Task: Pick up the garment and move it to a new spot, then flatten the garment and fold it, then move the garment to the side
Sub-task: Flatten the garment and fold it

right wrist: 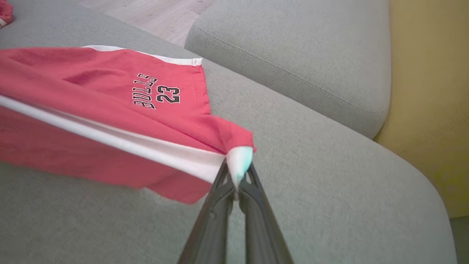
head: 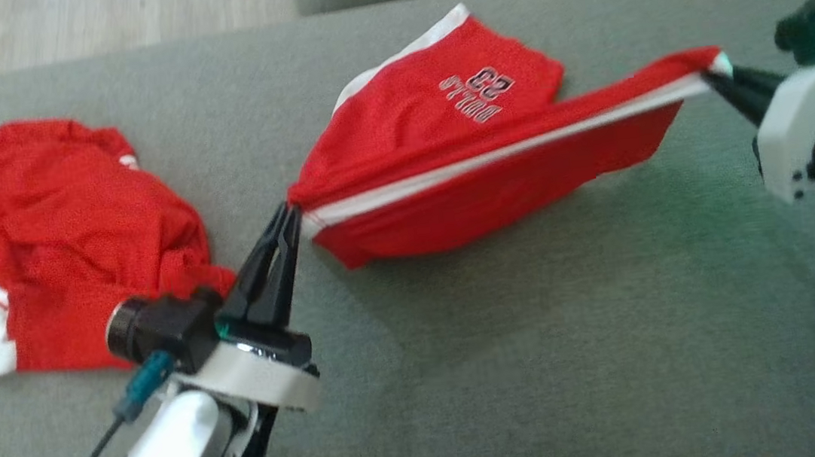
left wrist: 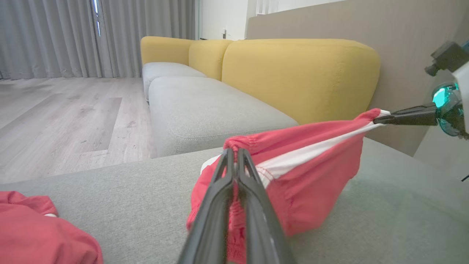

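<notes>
Now the red garment (head: pixel 459 140) is strung out just above the grey cushion (head: pixel 543 365), its white-striped edge pulled taut between both arms. The left gripper (head: pixel 290 214) has its jaws pressed together on the gathered end of that edge, and the right gripper (head: pixel 711 78) pinches the white-tipped corner at the other end. The lower cloth sags onto the cushion, and the far panel marked "BULLS 23" lies on it. A second red garment (head: pixel 67 234) sits crumpled toward the cushion's left end, apart from the first.
</notes>
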Robot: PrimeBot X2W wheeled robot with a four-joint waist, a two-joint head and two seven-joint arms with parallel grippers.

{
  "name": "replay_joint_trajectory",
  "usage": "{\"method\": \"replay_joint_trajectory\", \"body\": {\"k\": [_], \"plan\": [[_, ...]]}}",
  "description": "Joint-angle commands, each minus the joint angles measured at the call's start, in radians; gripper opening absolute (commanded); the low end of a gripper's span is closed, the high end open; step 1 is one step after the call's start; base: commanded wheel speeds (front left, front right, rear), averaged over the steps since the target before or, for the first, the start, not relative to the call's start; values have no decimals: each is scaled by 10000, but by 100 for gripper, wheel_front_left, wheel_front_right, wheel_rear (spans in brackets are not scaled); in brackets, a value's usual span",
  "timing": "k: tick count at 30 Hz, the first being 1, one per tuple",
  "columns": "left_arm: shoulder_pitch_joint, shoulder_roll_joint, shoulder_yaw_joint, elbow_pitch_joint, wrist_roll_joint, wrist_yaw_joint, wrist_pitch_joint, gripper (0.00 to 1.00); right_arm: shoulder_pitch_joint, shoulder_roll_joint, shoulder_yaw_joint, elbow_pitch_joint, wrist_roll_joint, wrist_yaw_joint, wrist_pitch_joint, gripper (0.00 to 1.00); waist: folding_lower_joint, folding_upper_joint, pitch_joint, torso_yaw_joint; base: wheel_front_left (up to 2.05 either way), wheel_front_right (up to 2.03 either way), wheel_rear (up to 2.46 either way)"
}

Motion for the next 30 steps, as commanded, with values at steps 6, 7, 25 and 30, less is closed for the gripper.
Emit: {"method": "replay_joint_trajectory", "body": {"k": [6, 7, 25, 30], "plan": [[-1329, 2, 608, 544, 71, -60, -84, 0, -1283, 129, -345, 729, -686, -13, 41, 0, -3, -1, 1235, 1060, 0, 0, 0], [-1461, -69, 602, 651, 69, -84, -99, 0, -1465, 188, -323, 837, -756, -13, 65, 0, -3, -1, 1363, 1187, 0, 0, 0], [-3766, -1638, 41, 3009, 426, -947, -608, 0, -4056, 613, 692, 2854, -1408, -13, 554, 0, -3, -1, 3233, 3038, 0, 0, 0], [-4031, -1905, -18, 3434, 513, -1108, -683, 0, -4379, 655, 945, 3162, -1417, -13, 424, 0, -3, -1, 3391, 3188, 0, 0, 0]]}}
